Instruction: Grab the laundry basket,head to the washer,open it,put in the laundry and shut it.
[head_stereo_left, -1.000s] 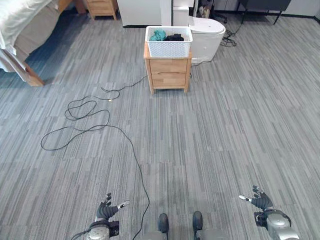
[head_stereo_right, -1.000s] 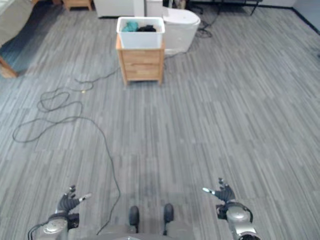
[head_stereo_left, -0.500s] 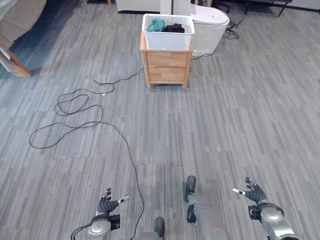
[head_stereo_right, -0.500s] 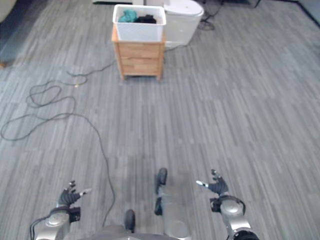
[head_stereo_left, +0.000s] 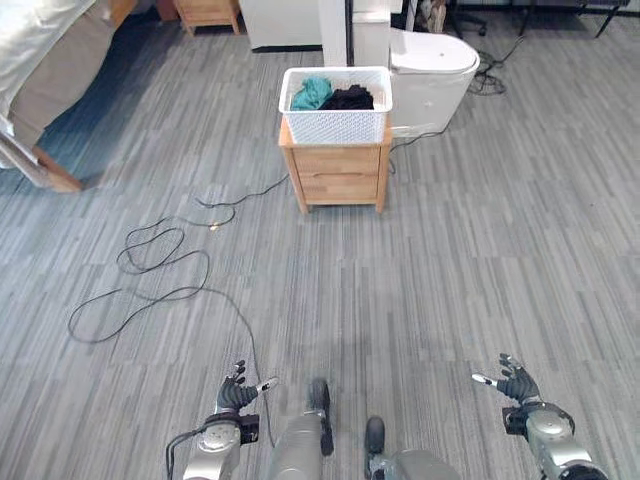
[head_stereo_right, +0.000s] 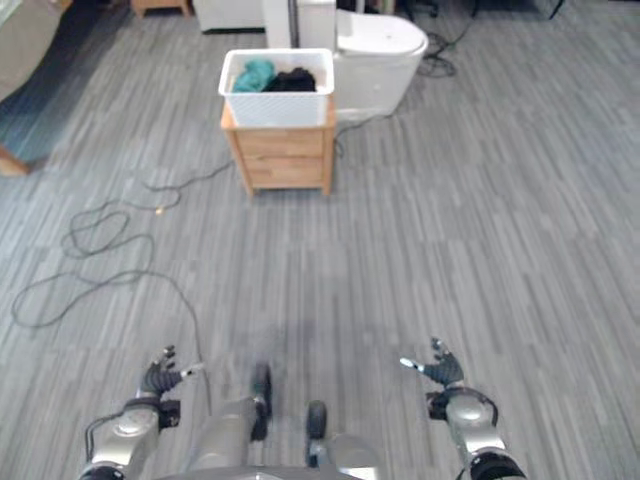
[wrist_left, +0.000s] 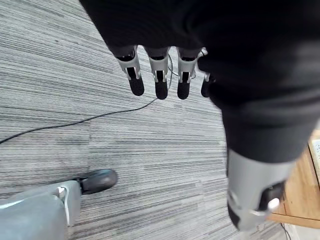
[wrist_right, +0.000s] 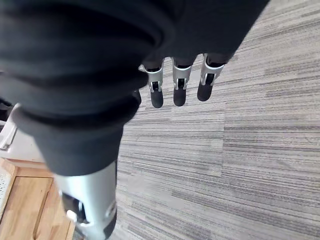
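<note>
Basket (head_stereo_left: 336, 103) sits on a nightstand (head_stereo_left: 338, 172) well ahead, both hands (head_stereo_left: 236, 393) (head_stereo_left: 517, 383) spread and empty; loose floor cable (head_stereo_left: 150, 285) risks snagging the approach.

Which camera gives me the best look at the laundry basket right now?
The left eye view: the white laundry basket sits whole on the wooden nightstand, teal and dark clothes inside. The right eye view shows the same at about equal size. Of the wrist views, the left shows just a sliver of the basket, beside the nightstand's edge.
</note>
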